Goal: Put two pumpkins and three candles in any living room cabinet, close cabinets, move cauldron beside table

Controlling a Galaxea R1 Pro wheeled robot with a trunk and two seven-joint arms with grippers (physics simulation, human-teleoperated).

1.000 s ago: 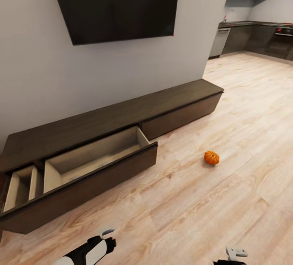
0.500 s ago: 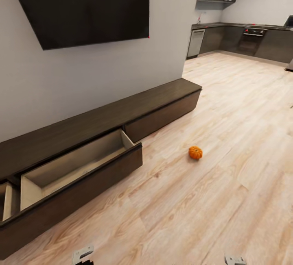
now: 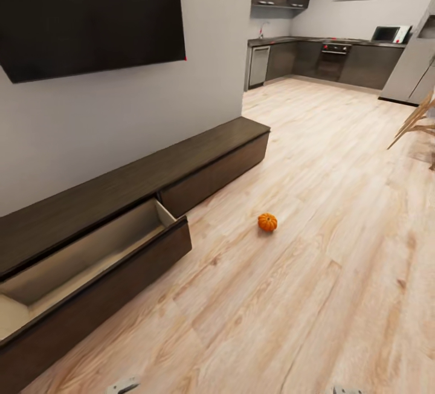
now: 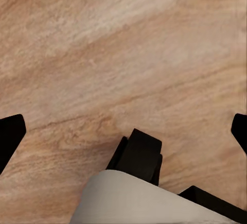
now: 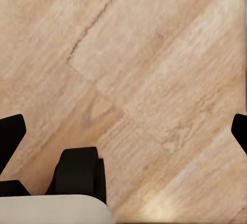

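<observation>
One small orange pumpkin point(image 3: 267, 222) sits on the wood floor, a short way in front of the cabinet point(image 3: 181, 167), the long low dark-brown console along the wall. Its wide drawer point(image 3: 90, 261) at the left stands pulled out, and the tan inside that shows holds nothing. The right drawer front is shut. In the left wrist view my left gripper point(image 4: 123, 131) is open over bare floor, dark fingertips point(image 4: 10, 134) far apart. My right gripper point(image 5: 123, 131) is open in the same way above the planks. Candles and cauldron are out of view.
A big black TV point(image 3: 90, 13) hangs on the wall above the console. The dark kitchen point(image 3: 326, 58) lies far back, with a grey fridge point(image 3: 414, 67) and part of a light wooden chair at the right. Open floor stretches around the pumpkin.
The camera has swung to the right, so the console and pumpkin slid left in the picture and more kitchen shows. The pumpkin and drawer have not moved. My left forearm dropped below the frame.
</observation>
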